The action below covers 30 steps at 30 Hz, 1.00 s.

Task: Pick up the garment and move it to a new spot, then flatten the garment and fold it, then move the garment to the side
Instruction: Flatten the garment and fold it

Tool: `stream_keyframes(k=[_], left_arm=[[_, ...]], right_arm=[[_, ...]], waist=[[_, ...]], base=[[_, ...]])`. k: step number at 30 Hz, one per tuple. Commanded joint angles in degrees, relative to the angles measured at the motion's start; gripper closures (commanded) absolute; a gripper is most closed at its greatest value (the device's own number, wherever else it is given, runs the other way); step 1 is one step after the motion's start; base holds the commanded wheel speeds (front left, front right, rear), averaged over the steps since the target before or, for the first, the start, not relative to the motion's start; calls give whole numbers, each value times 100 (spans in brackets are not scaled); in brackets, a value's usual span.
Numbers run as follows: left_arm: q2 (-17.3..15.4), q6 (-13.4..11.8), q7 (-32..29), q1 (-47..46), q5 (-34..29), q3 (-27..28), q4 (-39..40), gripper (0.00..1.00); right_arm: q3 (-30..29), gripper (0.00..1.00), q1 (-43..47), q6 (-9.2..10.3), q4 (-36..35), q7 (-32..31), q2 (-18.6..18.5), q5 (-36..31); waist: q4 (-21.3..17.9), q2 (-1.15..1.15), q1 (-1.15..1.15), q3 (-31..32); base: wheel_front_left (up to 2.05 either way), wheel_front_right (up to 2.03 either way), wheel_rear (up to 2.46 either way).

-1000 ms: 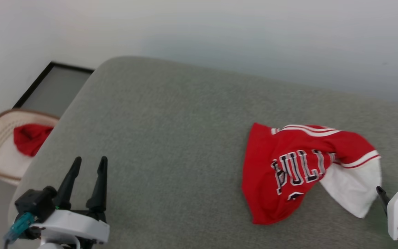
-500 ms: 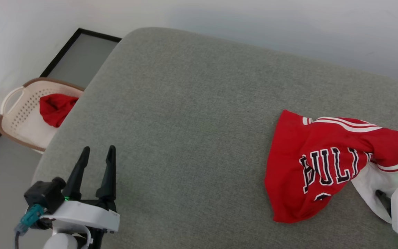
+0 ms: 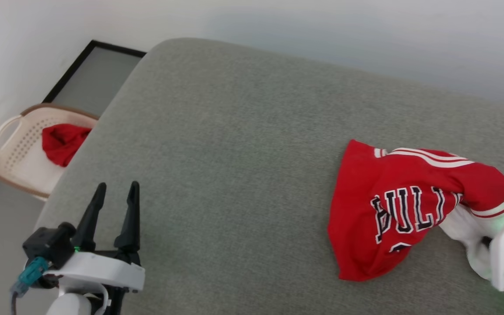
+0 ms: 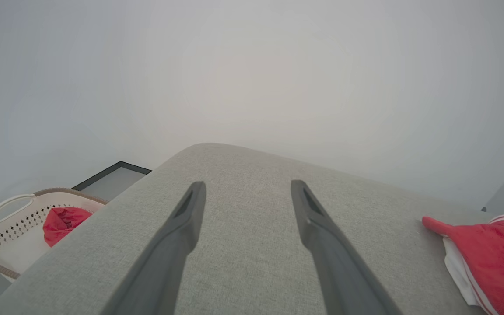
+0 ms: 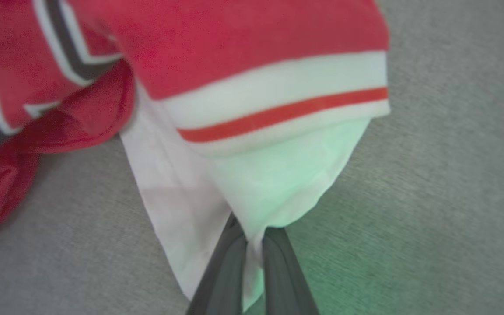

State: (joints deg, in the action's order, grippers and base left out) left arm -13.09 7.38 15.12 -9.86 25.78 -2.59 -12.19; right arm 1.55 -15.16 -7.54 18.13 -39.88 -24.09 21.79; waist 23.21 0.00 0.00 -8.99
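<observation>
The right gripper (image 5: 254, 234) has its two fingers pinched nearly together on a fold of the white sleeve (image 5: 278, 183), with cloth squeezed in the thin gap between them. A green glow falls on the sleeve and the table there. The left gripper (image 3: 117, 188) holds nothing. Its fingers are spread wide and hang over the table's (image 3: 234, 153) near left part, well apart from the garment.

The garment (image 3: 392, 210) lies rumpled on the right part of the table. Its long axis runs roughly left to right in the head view. The pinched sleeve is at the robot's right end, and the red body bunches out to the left and sags toward the near edge. The lettering (image 3: 409, 212) faces up, tilted and partly folded under. The striped trim sits just above the sleeve.

A broad bare stretch of grey table lies between the left gripper and the garment. The far edge runs along the wall (image 3: 278, 26). The table's far left corner is rounded, and just past its left edge a basket (image 3: 11, 153) stands on the floor with a red cloth (image 3: 61, 142) in it.
</observation>
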Motion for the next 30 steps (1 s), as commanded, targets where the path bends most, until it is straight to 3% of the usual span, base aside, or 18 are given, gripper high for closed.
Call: stream_keyframes(k=[1,20,30], left_arm=[[-44,12,3,65,16,27,12,0],[-286,14,3,131,106,-111,122,0],[-347,14,3,94,159,-185,57,0]], right_arm=[[-75,100,58,10,79,-31,-87,35],[-1285,100,222,9,322,216,-879,-570],[-1550,100,169,8,763,309,-533,-858]], waist=[[-120,0,0,69],[-725,0,0,182],[-874,0,0,154]], base=[[0,0,0],[0,0,0],[0,0,0]])
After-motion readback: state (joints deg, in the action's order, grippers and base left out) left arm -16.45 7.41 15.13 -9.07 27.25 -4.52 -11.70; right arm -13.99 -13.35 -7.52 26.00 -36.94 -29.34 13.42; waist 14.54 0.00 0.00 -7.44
